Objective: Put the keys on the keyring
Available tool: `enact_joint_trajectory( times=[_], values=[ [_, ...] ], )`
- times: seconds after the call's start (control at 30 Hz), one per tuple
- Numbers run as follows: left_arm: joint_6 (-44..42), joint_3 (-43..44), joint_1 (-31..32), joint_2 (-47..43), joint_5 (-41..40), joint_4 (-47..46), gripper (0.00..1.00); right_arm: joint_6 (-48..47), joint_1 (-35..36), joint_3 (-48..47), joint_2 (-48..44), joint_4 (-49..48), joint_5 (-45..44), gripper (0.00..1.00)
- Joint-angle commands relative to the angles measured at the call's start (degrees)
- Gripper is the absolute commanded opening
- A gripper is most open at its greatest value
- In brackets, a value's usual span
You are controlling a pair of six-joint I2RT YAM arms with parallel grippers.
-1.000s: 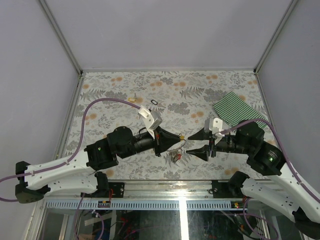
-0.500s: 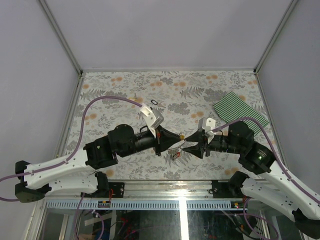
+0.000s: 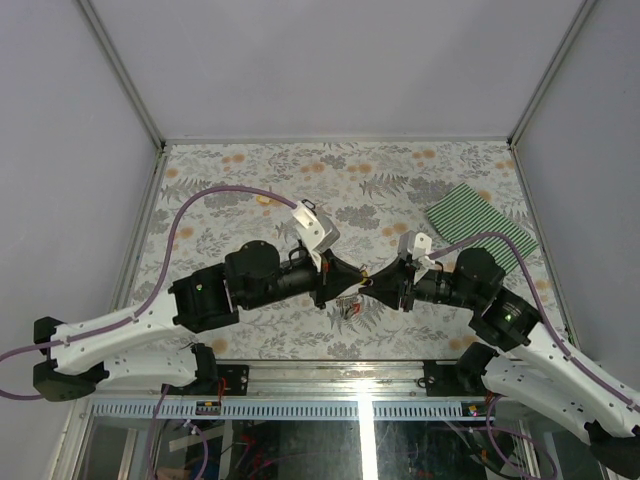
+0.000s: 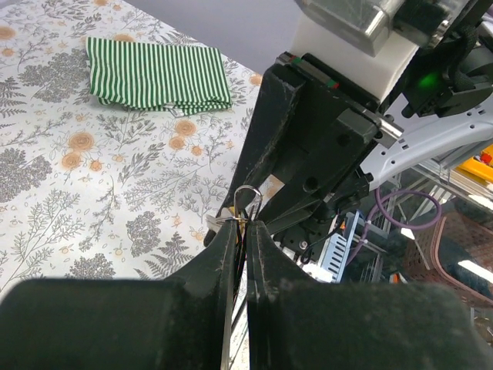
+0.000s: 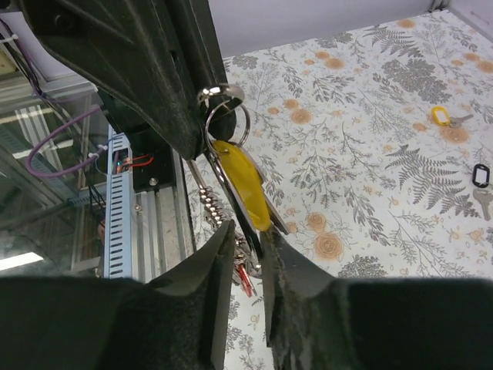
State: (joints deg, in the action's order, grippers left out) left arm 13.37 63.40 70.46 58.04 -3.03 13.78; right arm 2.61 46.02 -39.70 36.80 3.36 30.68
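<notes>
The thin silver wire keyring (image 4: 248, 200) stands at 12 o'clock of the left gripper (image 4: 240, 228), whose jaws are almost closed and pinch its lower edge. The right gripper (image 5: 245, 231), its jaws a little wider, is closing on the blade of a yellow-headed metal key (image 5: 245, 181) just below that ring. The right wrist view shows a loose yellow-headed key (image 5: 441, 116) and a loose black-headed key (image 5: 480, 176) at 3 o'clock on the floral table (image 5: 370, 154).

Grey walls (image 3: 330, 60) — floral tabletop (image 3: 400, 175)
</notes>
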Motion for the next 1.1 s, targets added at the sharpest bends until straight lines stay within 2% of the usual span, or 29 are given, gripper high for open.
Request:
enact_joint_trajectory(
  times=[0.0, 0.2, 0.47, 0.8, 1.07],
  values=[
    [-1.50, 3.84, 0.02, 0.55, -1.39, -0.03, 0.00, 2.76, 0.16, 1.03, -0.93, -5.99, 0.35, 0.22],
    [-2.02, 4.89, 0.00, 1.17, -2.44, 0.89, 0.00, 4.19, 0.21, 2.60, -1.58, -7.07, 0.13, 0.00],
    [-2.03, 4.66, -0.02, 1.43, -2.91, 0.97, 0.17, 5.54, 0.21, 3.32, -2.66, -8.76, 0.06, 0.00],
    [-2.15, 5.37, -0.05, 2.24, -2.26, 1.47, 0.26, 8.07, 0.21, 5.13, -2.70, -13.07, 0.54, 0.00],
    [-5.48, 6.02, 0.01, -1.35, 0.67, 5.95, 0.41, 9.26, 0.17, 6.38, -4.72, -16.14, -1.05, 0.00]
  ],
)
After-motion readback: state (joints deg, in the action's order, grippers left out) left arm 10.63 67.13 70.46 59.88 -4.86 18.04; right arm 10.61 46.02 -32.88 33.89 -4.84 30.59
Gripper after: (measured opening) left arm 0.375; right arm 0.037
